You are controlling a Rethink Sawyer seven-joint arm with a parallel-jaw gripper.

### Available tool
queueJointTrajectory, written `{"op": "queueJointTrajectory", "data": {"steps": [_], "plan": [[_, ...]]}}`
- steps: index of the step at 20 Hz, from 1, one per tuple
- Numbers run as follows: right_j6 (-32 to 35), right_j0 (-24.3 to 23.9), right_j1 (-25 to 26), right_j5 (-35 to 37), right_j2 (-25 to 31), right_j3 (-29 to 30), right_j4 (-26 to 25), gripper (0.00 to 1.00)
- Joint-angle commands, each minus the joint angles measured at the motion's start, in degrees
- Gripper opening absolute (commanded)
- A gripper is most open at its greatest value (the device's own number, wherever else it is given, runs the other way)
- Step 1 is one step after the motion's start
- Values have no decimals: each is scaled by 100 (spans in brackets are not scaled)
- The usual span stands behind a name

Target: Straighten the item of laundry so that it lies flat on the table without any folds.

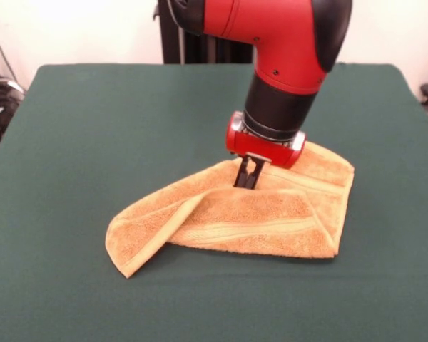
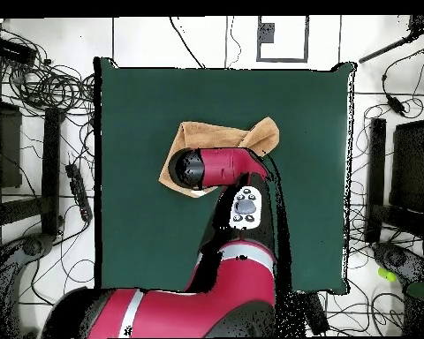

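A: Front view: gripper (image 1: pixel 248 179) down on the towel (image 1: pixel 271 214), fingers close together, looks pinched on a ridge of cloth near its far edge. Towel's on the table (image 1: pixel 93 128), right of centre, nearer the near edge.

B: Risk?

A: My guess: thin pinch slips out when pulled, or the whole towel drags instead of unfolding. Left corner is folded over on itself.

B: Orientation?

A: Long axis runs roughly along the near edge, folded tip pointing toward the near-left corner.

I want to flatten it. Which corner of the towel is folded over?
The towel's front-left corner in the front view: it lies doubled over in a flap, away from the gripper.
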Motion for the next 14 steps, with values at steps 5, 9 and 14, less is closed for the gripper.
{"op": "queueJointTrajectory", "data": {"steps": [5,9,14], "plan": [[288,-64,419,684,558,-470,211,0],[299,-84,463,840,561,-645,250,0],[321,-123,694,848,541,-1078,241,0]]}}
